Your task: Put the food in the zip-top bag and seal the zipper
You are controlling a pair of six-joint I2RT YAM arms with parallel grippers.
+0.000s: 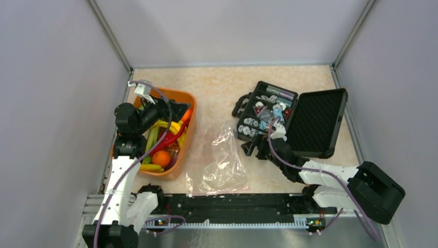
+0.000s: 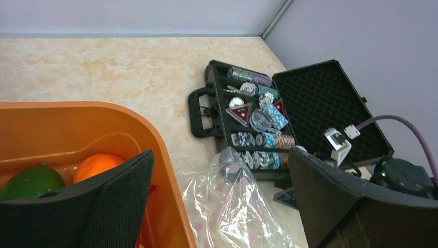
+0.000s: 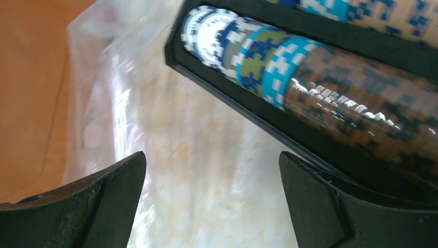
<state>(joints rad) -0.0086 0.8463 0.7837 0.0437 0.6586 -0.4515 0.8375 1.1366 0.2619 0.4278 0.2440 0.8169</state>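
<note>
Nearest the left wrist lens: two black fingers of the left pincer [image 2: 221, 155], spread as wide as they go, nothing between them. Hangs over the orange tub [image 1: 189, 135] at the left of the table [image 1: 217, 85], one finger above the tub's inside, the other out past the rim toward the clear bag [image 2: 232, 212]. Reads as waiting, held still high up and pointing nearly level. Just below, inside the tub: an orange [image 2: 95, 165] beside a green piece [image 2: 31, 182]; from overhead, a heap of food [image 1: 164, 135], yellow, green and red pieces together. None of it in the bag yet.

Same story on the other side: right pincer [image 3: 212, 157] gaping, gripping nothing, low over bare table between the bag's edge and the near side of the black case [image 1: 316, 123]. Sits close to the bag, likely so as to catch and hold its edge. Rows of poker chips [image 3: 258, 57] in the case, lid thrown back; no part of the job.

Between tub and case, flat and crumpled on the table: the clear bag, no food showing inside, one end near the arms' bases. Zipper not made out in any view; possibly along that near end, though too faint in the glare to say. Needs its mouth opened and held before taking any food, hence one arm at the tub and one at the bag.
</note>
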